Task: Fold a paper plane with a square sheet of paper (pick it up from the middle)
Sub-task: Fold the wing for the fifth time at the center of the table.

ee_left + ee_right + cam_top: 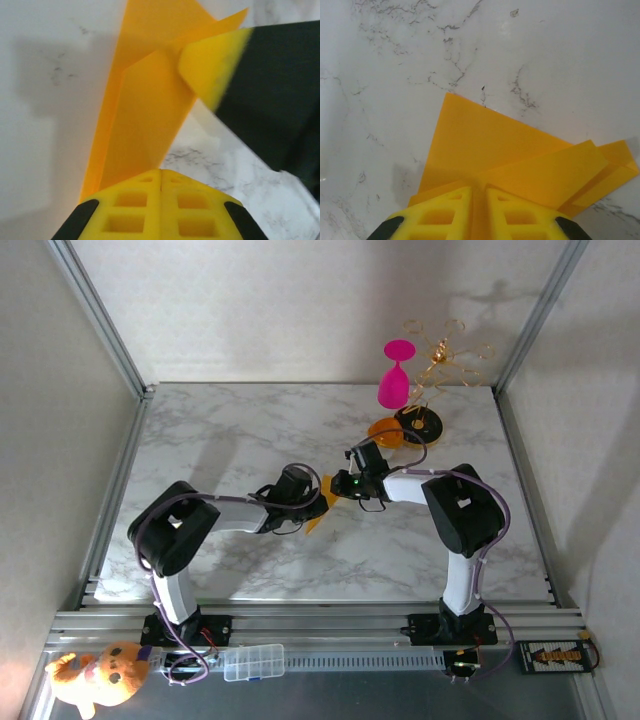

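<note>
Paper [317,510], already creased to a point, sits between both claws near the middle of the marbled desk [220,430]. The left claw [160,175] is clamped tight on one end, and the sheet's long axis runs straight away from its fingers. The right claw [479,192] is about to pinch the opposite edge, nearly closed. Neither arm is nearer. The next fold looks to need a flat press. A pink goblet [394,380] stands well apart, at the back.

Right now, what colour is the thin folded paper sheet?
Plain yellow-orange; the thin folded paper sheet shows best in the right wrist view.
</note>
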`<state>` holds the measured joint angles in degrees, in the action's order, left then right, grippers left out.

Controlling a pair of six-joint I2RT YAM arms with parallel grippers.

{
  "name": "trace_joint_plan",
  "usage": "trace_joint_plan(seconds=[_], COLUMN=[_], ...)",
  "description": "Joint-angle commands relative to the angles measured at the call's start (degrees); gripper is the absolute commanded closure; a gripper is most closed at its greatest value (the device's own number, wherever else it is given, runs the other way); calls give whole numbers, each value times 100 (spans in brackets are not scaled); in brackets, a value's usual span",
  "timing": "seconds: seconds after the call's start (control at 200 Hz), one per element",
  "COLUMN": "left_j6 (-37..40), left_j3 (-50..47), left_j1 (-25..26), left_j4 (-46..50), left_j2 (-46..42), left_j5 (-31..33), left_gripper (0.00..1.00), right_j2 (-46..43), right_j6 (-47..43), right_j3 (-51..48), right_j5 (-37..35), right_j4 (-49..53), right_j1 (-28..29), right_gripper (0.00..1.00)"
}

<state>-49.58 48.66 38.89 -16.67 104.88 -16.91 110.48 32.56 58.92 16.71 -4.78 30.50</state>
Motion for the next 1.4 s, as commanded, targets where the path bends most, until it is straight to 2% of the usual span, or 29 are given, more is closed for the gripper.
trace_joint_plan(seconds=[0.0, 0.381, 0.681, 0.976, 1.397], left_j6=[3, 541, 558, 456, 196], left_j3=[166, 91, 124, 21, -584], left_j1=[-31, 118, 180, 180, 180], left_j4=[223, 1173, 1226, 1227, 1079], left_j2=[167, 365, 456, 384, 315], left_j5=[-25, 273, 337, 471, 380], left_gripper=[100, 100, 100, 100, 100], right_j2=[116, -736, -574, -240, -222], right_j6=[-54, 112, 721, 649, 282], right_j3=[-246, -207, -447, -499, -741], right_j5=[-52, 412, 61, -62, -131], right_j4=[463, -139, -42, 16, -442], right_j1=[-67, 40, 370, 357, -530], right_gripper=[84, 86, 95, 97, 97])
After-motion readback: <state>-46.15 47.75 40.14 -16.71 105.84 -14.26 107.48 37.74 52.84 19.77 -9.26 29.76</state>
